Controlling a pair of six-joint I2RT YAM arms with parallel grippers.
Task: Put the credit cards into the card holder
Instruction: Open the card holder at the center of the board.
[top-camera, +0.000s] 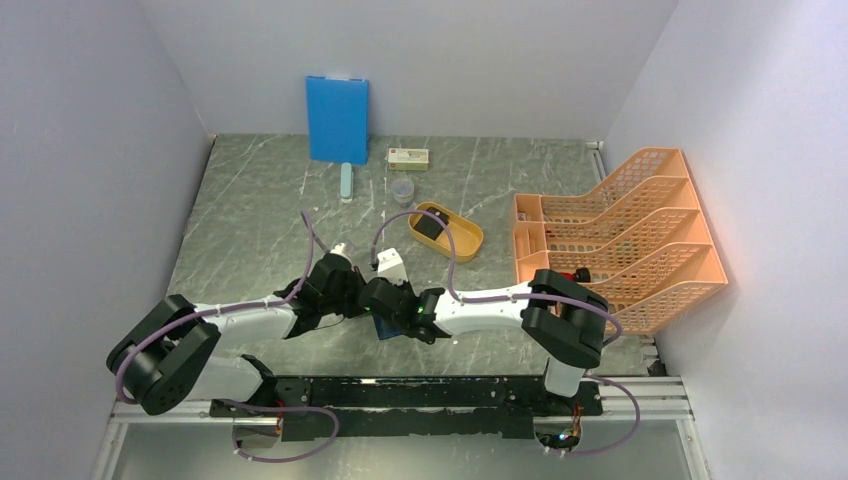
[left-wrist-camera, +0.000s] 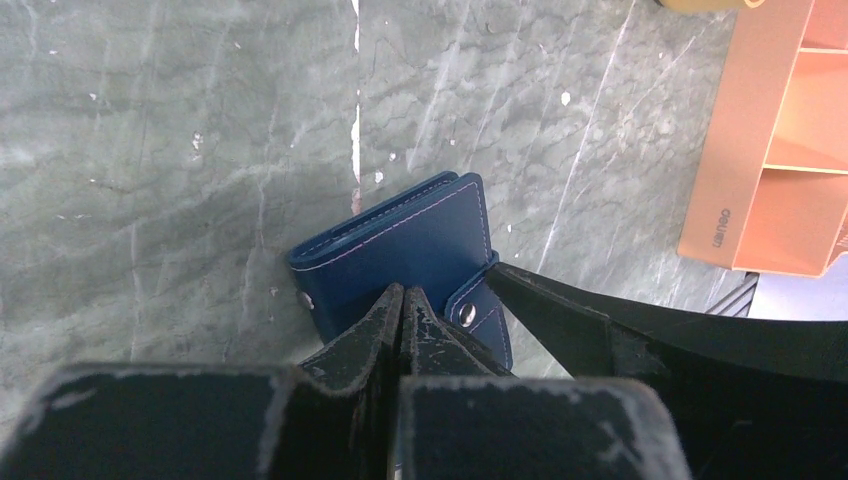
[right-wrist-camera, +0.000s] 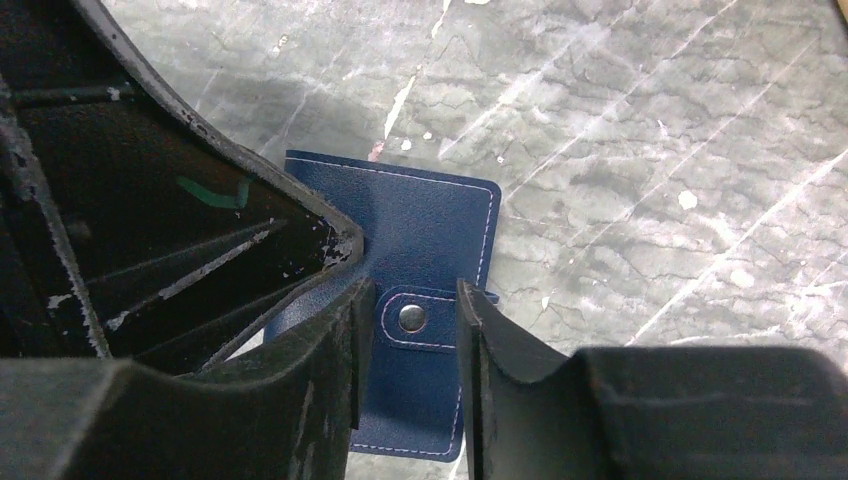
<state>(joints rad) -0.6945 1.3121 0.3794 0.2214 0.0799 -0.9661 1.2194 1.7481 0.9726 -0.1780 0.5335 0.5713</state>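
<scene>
My left gripper (left-wrist-camera: 403, 296) clenched, tips touching edge of card holder (left-wrist-camera: 410, 240). My right gripper (right-wrist-camera: 410, 292) parted astride clasp tab (right-wrist-camera: 420, 318); cannot tell if pinching it. Card holder folded, flat on bench (left-wrist-camera: 150, 150), near centre. Farther right: yellow tray (top-camera: 468, 243), orange rack (top-camera: 640, 230).

The card holder (left-wrist-camera: 410, 245) lies flat on the surface (top-camera: 250, 220) near the front (between the left claw (left-wrist-camera: 403, 300) and the right claw (right-wrist-camera: 412, 300)). Behind it sits an oval tray (top-camera: 470, 243); right of that, a file rack (top-camera: 650, 215); a board (top-camera: 337, 118) leans against the back wall.
</scene>
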